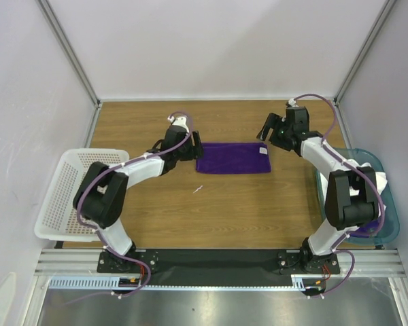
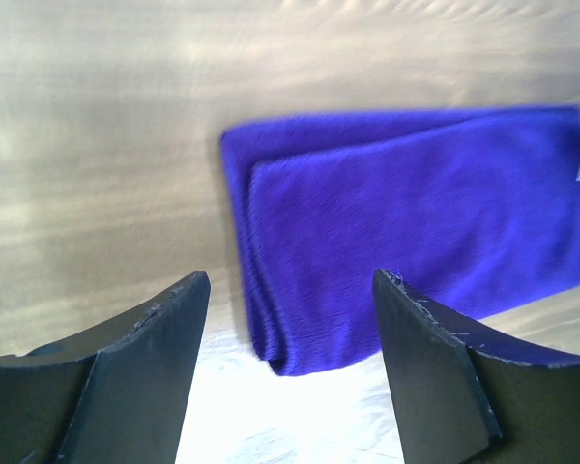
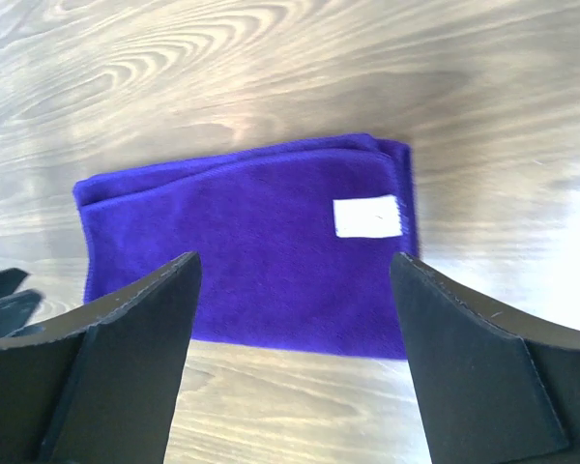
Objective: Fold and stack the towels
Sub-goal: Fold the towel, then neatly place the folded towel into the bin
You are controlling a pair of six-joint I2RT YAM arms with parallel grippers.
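Purple towel point(image 1: 232, 157) lies flat on the table point(image 1: 245, 210), far-centre, folded into a long rectangle with its long sides running left to right. Layered edges show at its left end in the left wrist view point(image 2: 406, 222). White tag point(image 3: 366, 216) sits on the top face near the right end.

Left fingers point(image 2: 145, 358): spread wide, holding nothing. They hover low at the towel's left end; the towel's near-left corner shows in the gap between them, on the table beneath. In the top view the left fingers point(image 1: 192, 151) are just at that edge; I cannot tell whether they touch it.

Right fingers point(image 3: 126, 338): spread wide, holding nothing. They hover beside the towel, and its whole outline shows between and beyond them. In the top view the right fingers point(image 1: 268, 130) are just beyond the towel's far-right corner.

White basket point(image 1: 68, 197) is at the table's left edge. Teal bin point(image 1: 389, 204) is at the right edge and holds a white towel point(image 1: 375, 178) and some purple cloth point(image 1: 367, 229), both partly hidden by the right arm.

A small white scrap point(image 1: 199, 189) lies on the table, near of the towel.
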